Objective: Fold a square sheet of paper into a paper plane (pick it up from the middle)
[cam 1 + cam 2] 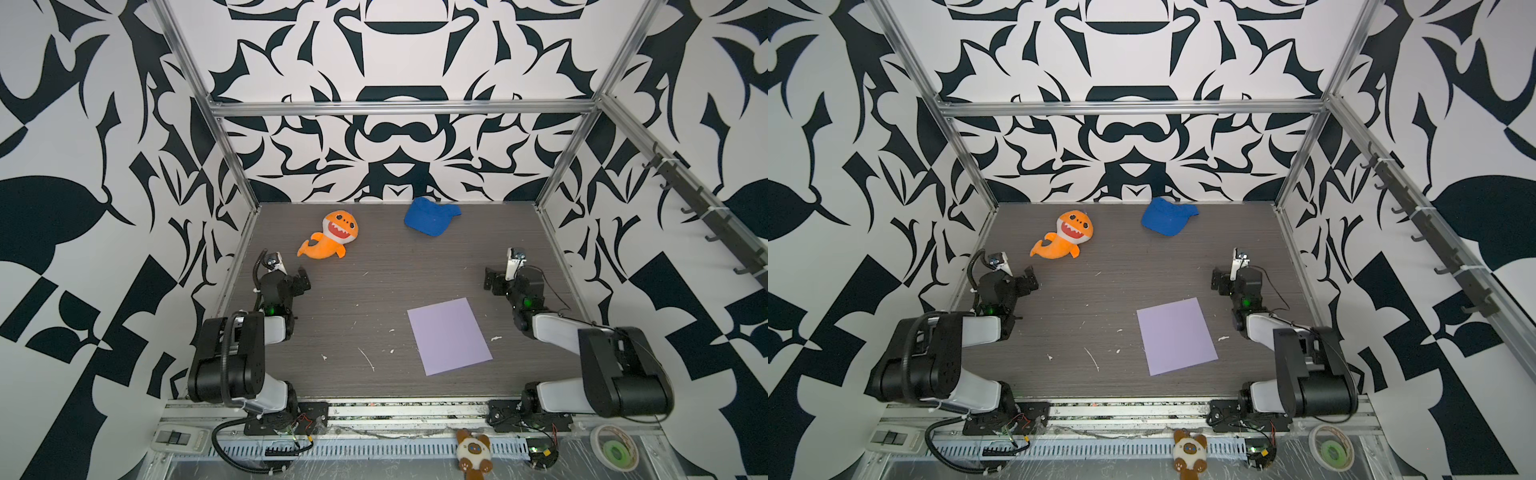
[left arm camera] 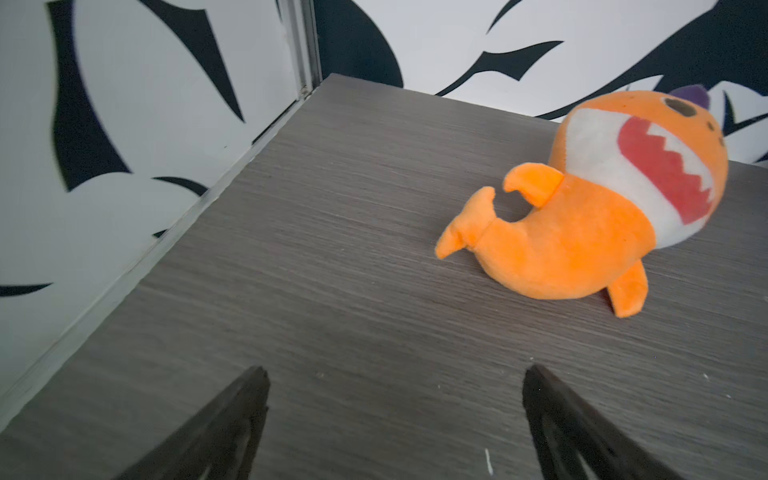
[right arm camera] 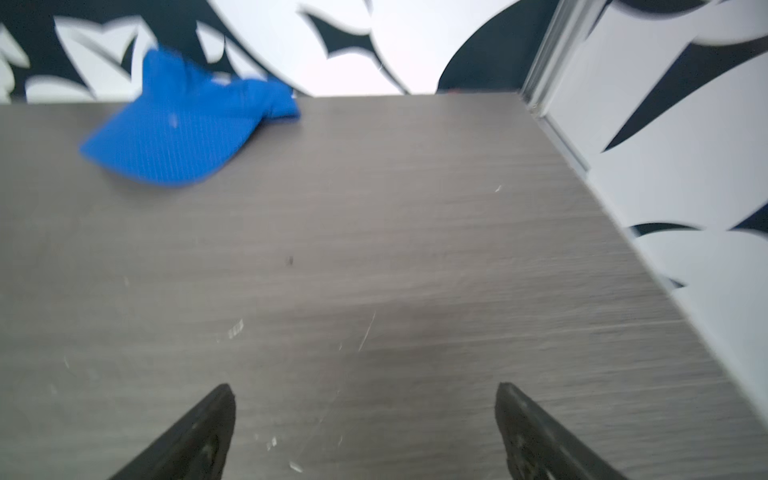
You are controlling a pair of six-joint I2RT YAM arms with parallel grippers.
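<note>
Both tools stand spread wide over the table; your square sheet of paper lies flat, untouched.
Your left tool shows bare table between its fingers; the orange plush shark lies ahead of it, well apart; the left side wall meets the table near its outer side; your right tool has open table ahead, the blue cap far ahead at the back wall, the right side wall near its outer side; in both top views the sheet sits behind the right tool, all four edges ringed by bare table.
</note>
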